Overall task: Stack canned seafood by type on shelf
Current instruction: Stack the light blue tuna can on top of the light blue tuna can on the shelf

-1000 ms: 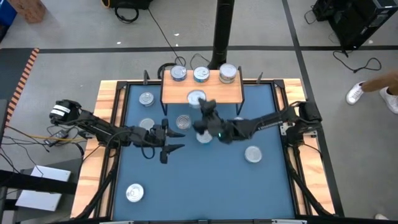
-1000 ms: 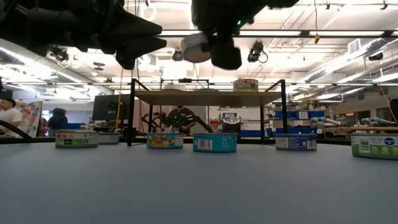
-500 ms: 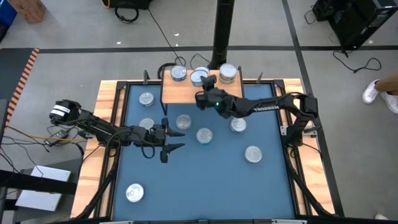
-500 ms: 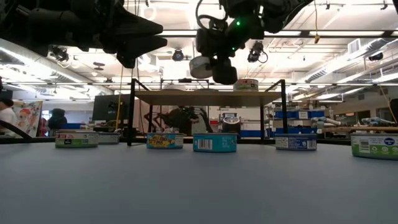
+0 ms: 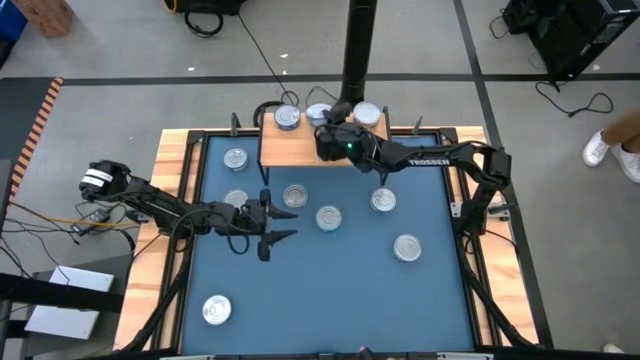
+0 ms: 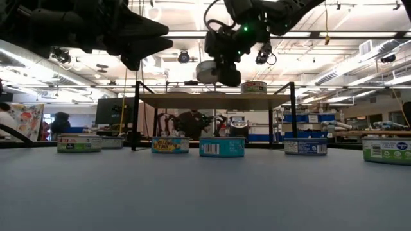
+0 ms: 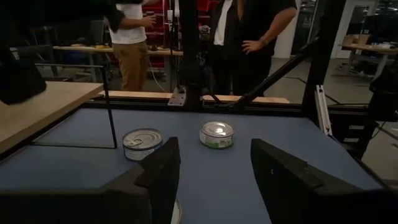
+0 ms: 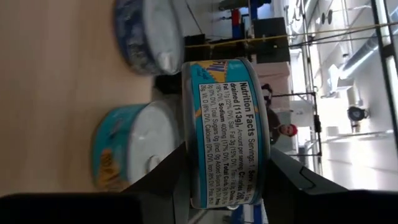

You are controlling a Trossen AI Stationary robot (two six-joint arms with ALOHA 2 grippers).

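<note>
A blue mat point(image 5: 330, 280) with wooden edges holds loose tins. At its far edge stands a small wooden shelf point(image 5: 290, 148) with tins along its back. The right gripper point(image 5: 325, 120) hangs over the shelf, clamped on a teal-labelled tin point(image 8: 227, 130). The left gripper point(image 5: 283, 220) hovers over the mat, fingers apart, empty.
</note>
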